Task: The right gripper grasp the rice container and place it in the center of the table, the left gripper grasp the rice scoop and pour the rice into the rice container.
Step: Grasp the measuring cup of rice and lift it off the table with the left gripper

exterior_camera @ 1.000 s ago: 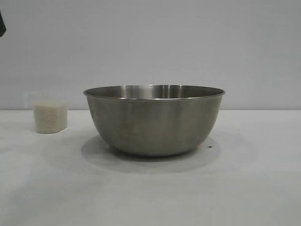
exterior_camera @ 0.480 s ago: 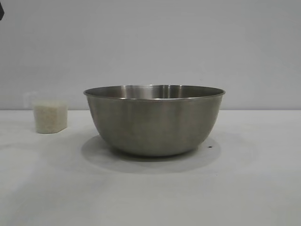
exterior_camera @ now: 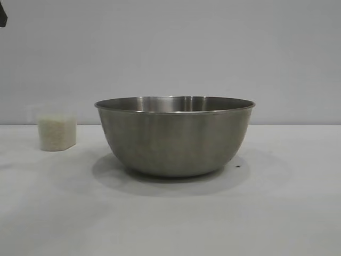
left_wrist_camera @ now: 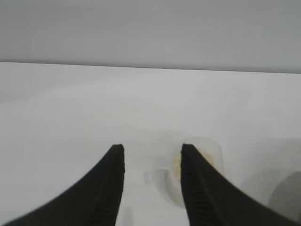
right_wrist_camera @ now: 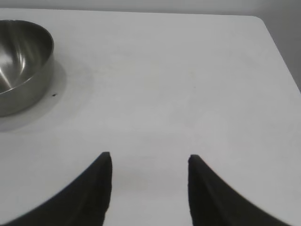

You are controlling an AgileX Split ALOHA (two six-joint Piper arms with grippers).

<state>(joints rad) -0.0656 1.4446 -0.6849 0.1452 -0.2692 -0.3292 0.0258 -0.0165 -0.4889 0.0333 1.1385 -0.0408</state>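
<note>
— Where's the rice container right now?

— The rice container (exterior_camera: 175, 136), that big steel bowl, stands upright in the middle of the bench (exterior_camera: 170, 224), rim level, with nothing touching it. There's a tiny dark speck on the bench just beside its base.

— And the rice scoop?

— The rice scoop (exterior_camera: 56, 132) is the little clear cup, well apart from the bowl, off towards the left arm's side. It stands upright and holds the rice (exterior_camera: 56, 133), an off-white mass filling most of it.

— Has either arm got hold of anything?

— No. In its wrist view, the left gripper (left_wrist_camera: 153, 155) hangs above the bench with its fingers (left_wrist_camera: 110, 188) apart and nothing between them. One finger partly covers the scoop, which sits beyond the tips, its handle showing in the gap. Neither finger touches the cup.

— The right one?

— The right gripper (right_wrist_camera: 149, 162) hovers over bare bench, fingers apart and empty. The bowl sits off to one side in its wrist view, well clear of it.
</note>
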